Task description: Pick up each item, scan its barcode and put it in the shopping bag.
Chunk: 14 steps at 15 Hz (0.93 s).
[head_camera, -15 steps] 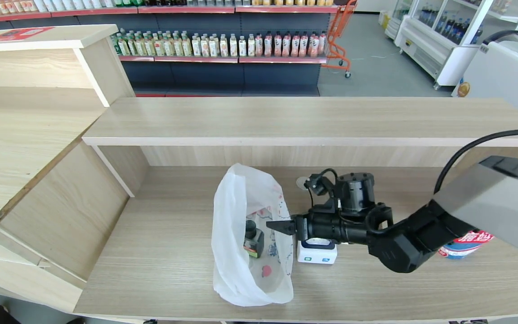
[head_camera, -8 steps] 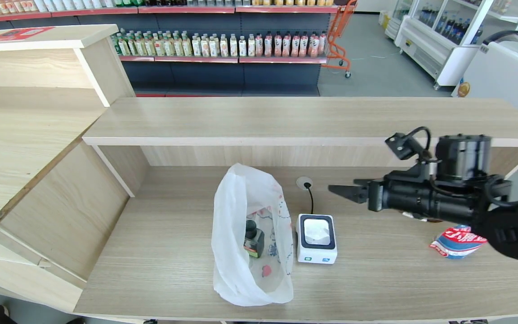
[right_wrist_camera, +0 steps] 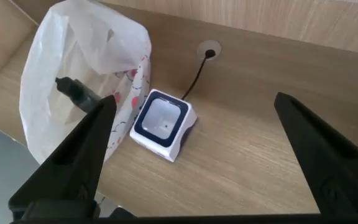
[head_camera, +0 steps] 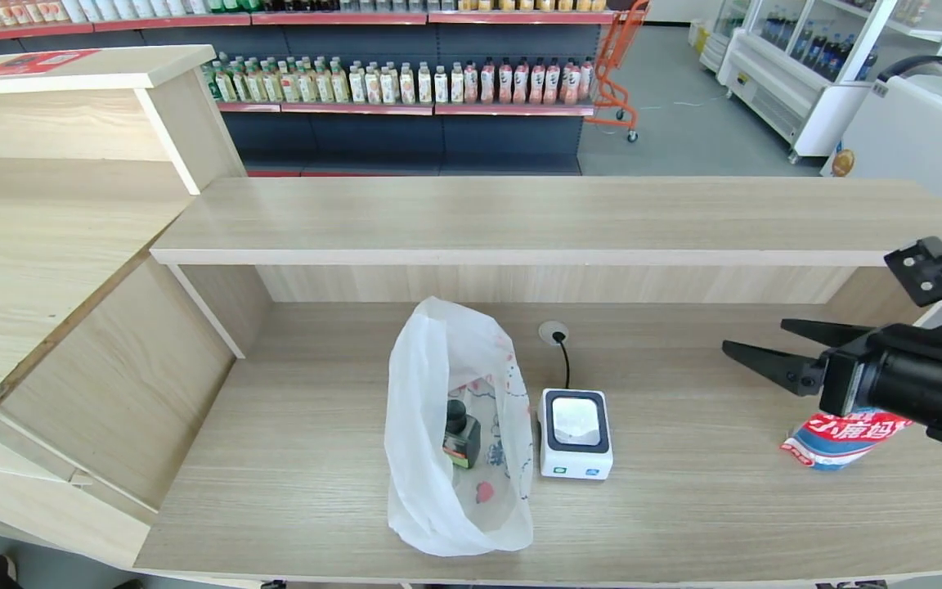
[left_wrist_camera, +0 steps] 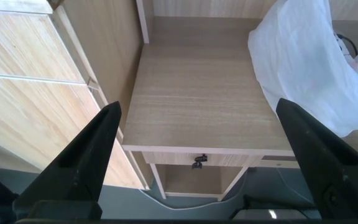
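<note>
1. Hovering over the right end of the checkout counter, the right gripper has its two black fingers spread apart and carries nothing. It points toward the scanner and bag.
2. Snack packet: blue, red and white, lying flat on the counter beneath the right wrist, well apart from the scanner. It is judged the next item to pick, which would explain the spread, empty fingers close by.
3. Barcode scanner: a white block with a dark, upward-facing window, just beside the bag and cabled to a grommet in the counter. Placed there, it lets an item pass over the window on its way to the bag.
4. Shopping bag: white plastic, standing with its mouth open upward, so items can probably be dropped in without a second hand holding it.
5. Dark bottle: upright, low inside the bag, and judged already scanned and packed.
6. Left gripper: fingers wide apart and empty, held off the counter's front edge on the bag's side, clear of the right arm's working path.
</note>
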Motion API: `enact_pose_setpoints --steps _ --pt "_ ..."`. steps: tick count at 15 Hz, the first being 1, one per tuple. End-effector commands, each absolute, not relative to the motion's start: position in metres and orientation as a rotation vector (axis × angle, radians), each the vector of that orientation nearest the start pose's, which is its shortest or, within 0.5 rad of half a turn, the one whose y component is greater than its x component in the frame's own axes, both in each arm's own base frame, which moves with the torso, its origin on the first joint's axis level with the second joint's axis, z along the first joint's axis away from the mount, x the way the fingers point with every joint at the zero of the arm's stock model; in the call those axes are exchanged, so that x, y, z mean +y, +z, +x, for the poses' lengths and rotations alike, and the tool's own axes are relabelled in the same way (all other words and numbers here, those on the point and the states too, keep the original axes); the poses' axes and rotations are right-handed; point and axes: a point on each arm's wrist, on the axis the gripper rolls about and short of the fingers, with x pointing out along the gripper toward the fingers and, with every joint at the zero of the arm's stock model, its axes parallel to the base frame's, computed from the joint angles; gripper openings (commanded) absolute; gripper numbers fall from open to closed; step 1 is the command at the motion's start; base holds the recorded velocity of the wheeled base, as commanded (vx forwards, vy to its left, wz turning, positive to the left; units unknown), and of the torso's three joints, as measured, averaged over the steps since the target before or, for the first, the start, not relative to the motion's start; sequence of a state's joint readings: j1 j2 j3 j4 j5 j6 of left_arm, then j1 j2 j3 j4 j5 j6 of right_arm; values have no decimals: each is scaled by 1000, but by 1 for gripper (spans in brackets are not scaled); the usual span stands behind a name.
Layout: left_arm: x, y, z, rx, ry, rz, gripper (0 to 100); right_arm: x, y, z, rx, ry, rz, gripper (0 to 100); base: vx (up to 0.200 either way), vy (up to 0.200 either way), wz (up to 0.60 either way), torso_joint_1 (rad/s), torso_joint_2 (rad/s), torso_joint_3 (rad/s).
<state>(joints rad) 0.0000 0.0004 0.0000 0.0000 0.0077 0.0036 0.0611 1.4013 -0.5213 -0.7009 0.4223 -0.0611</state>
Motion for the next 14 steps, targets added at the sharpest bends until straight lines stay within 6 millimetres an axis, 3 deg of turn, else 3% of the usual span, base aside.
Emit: enact_pose_setpoints --steps 1,5,14 --pt "0 76 -23 2 8 3 100 17 194 213 157 462 -2 100 0 0 0 0 0 0" --pt "0 76 -23 2 8 -2 100 15 201 210 206 399 220 100 0 -200 0 0 4 0" --pt "0 76 -23 2 9 -3 100 2 204 215 316 227 358 100 0 -200 0 2 2 4"
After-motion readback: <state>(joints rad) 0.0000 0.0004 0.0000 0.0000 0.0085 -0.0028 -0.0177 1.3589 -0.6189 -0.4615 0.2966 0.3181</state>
